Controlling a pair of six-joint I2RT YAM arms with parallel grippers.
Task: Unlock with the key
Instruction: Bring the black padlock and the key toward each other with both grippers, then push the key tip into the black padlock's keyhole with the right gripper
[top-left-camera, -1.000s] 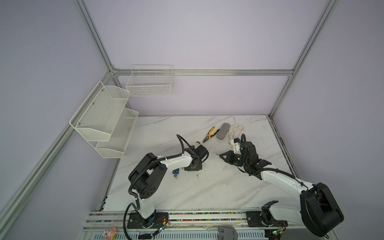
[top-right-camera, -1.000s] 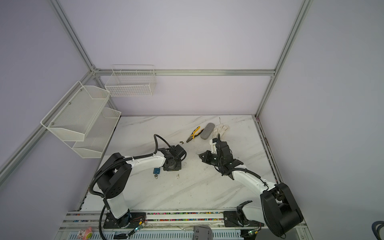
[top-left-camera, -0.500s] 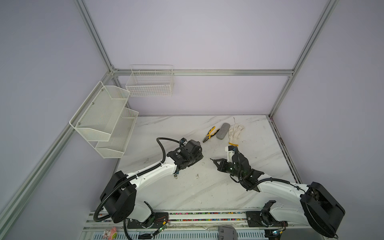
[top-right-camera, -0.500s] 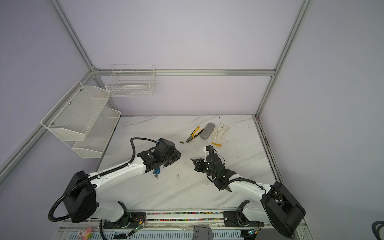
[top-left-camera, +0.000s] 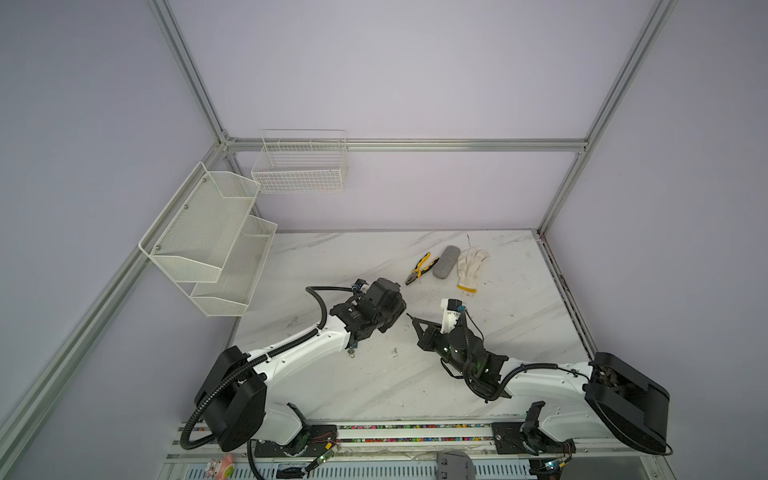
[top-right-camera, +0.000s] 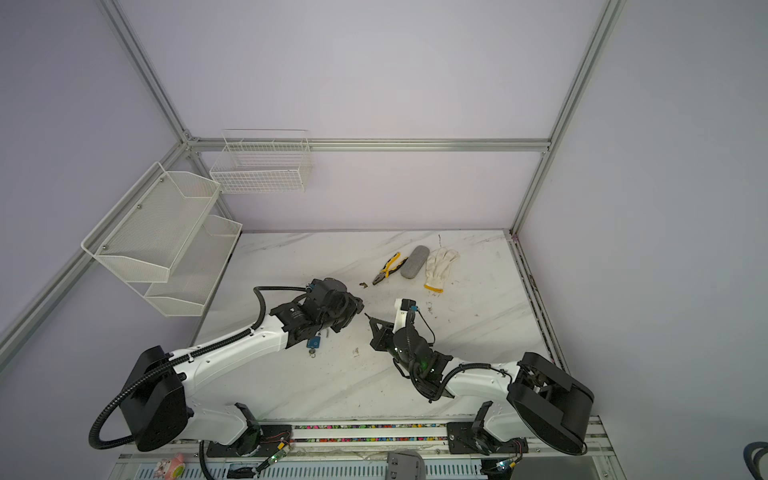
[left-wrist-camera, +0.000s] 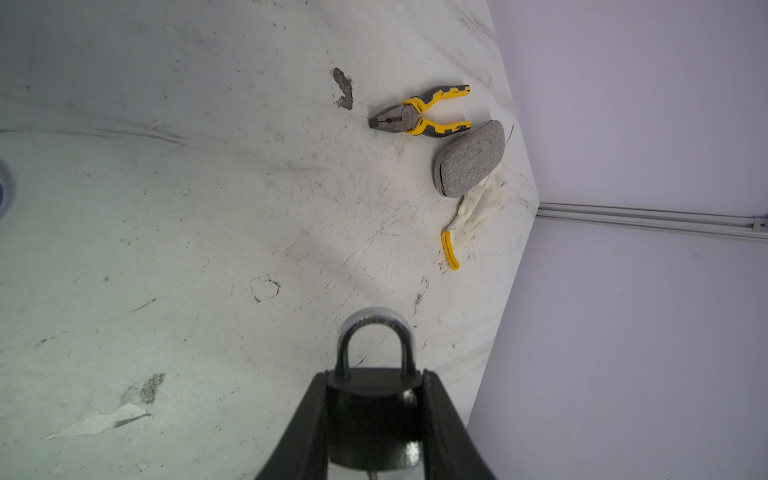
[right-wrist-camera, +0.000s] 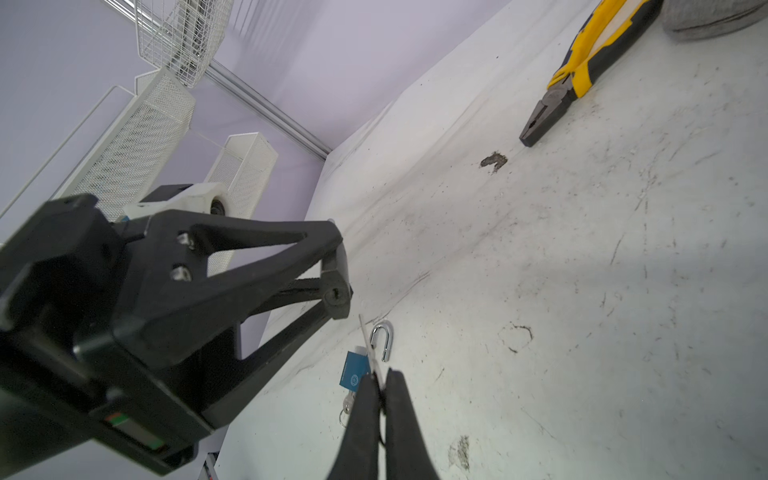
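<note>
Scuffed white marble table (top-left-camera: 519, 324) fills a lilac-walled booth. The right gripper (right-wrist-camera: 380, 374) is clenched on the key (right-wrist-camera: 368, 347), whose thin silver blade sticks out past its fingertips. Just ahead of that blade and a little apart from it, the left gripper (left-wrist-camera: 374, 376) grasps a black padlock (left-wrist-camera: 372, 419) by its body. The shackle points away from the left wrist and the keyhole end is turned toward the right gripper.

On the table beneath the left gripper's wrist lies a blue padlock (right-wrist-camera: 353, 372) with a silver shackle and a small ring at its base. In the right wrist view the blade crosses in front of it.

Farther out beyond both grippers lie yellow-handled pliers (top-left-camera: 420, 268), then a grey case (top-left-camera: 445, 261) just beside a white glove (top-left-camera: 471, 266). A wire basket (top-left-camera: 299, 166) and a mesh shelf (top-left-camera: 208, 224) hang on the walls, well away from the left gripper.
</note>
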